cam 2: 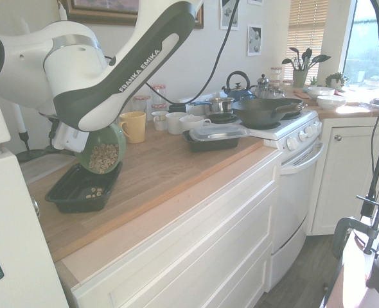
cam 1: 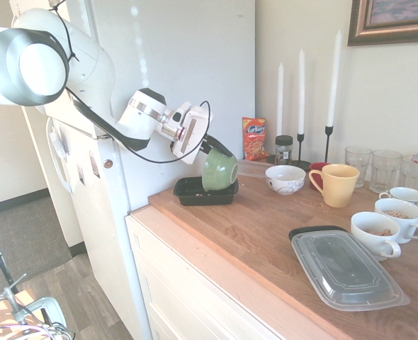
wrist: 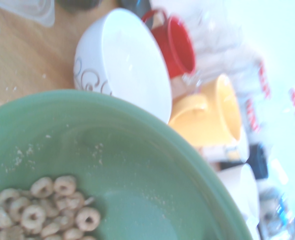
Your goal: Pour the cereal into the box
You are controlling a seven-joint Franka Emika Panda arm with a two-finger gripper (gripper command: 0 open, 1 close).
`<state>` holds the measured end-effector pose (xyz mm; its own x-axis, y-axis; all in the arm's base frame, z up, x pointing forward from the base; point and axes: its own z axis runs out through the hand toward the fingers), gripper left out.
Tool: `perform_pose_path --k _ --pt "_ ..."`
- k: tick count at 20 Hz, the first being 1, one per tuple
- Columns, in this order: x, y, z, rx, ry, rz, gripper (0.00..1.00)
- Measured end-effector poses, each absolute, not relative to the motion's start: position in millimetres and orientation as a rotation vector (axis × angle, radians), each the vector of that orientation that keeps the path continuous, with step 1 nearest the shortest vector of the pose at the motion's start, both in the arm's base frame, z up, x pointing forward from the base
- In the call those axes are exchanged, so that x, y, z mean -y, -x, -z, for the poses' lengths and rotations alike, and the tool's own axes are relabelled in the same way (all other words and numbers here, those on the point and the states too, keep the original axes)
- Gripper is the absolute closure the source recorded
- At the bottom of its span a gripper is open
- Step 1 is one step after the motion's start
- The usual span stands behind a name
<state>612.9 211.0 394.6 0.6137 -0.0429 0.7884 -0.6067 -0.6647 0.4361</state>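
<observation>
My gripper [cam 1: 207,147] is shut on the rim of a green bowl [cam 1: 219,170], which it holds tipped steeply on its side just above the box [cam 1: 190,191], a shallow black tray at the counter's left end by the fridge. In the second exterior view the bowl's mouth [cam 2: 103,151] faces down toward the box [cam 2: 70,192]. Ring-shaped tan cereal [cam 2: 103,156] lies against the bowl's lower wall, and a few pieces of cereal [cam 2: 94,192] lie in the box. The wrist view shows the bowl's green inside [wrist: 137,170] with cereal [wrist: 42,207] gathered at one side.
Just right of the box stand a white swirl-patterned bowl [cam 1: 285,179], a yellow mug [cam 1: 334,184] and a red cup. Candles [cam 1: 300,85], an orange snack packet [cam 1: 254,138] and glasses line the wall. A clear-lidded container [cam 1: 347,269] and white cups [cam 1: 379,234] sit near the counter's right front.
</observation>
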Motion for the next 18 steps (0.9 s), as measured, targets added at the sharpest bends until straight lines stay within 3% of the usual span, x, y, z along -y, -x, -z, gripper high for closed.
perform_pose_path --k 18 --pt "-214.3 -599.4 -379.0 0.299 -1.938 -1.165 1.00"
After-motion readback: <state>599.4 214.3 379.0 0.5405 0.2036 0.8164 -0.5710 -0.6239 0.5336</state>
